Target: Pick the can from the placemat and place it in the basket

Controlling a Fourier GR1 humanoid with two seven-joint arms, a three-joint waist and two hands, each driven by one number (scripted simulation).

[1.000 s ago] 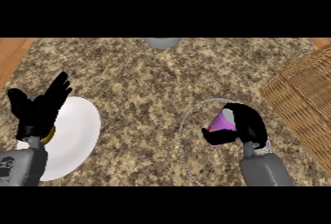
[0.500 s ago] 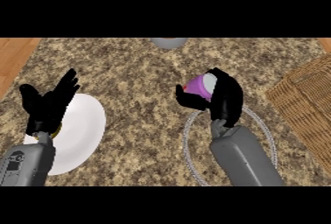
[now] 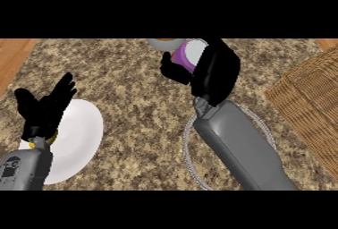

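Purple shows between black fingers up near the top of the view: that's the can (image 3: 181,57), and the right hand (image 3: 210,71) is curled round it, thumb on the near-left side, fingers wrapping over the right. Only a patch of its purple side and a pale end show, so the can's long axis is hard to read; the pale end seems to face up and away, toward the far edge of the desk, but I can't be sure. It's held above the speckled granite desk (image 3: 138,85), well left of the wicker basket (image 3: 310,107), which sits at the right edge. Just beyond the can, touching the top band, a grey rounded object (image 3: 162,43) peeks in; I can't tell what it is.

Right forearm (image 3: 238,143) runs grey and long from the lower edge, slanting up and left to the hand. Under it lies a thin pale ring, the placemat's rim (image 3: 188,147), looping on the desk on both sides of the arm.

Over on the left, the left hand (image 3: 45,111) is open, fingers spread and pointing up, resting over the upper left part of a white plate (image 3: 79,138). Brown wood (image 3: 14,58) borders the granite at the far left.
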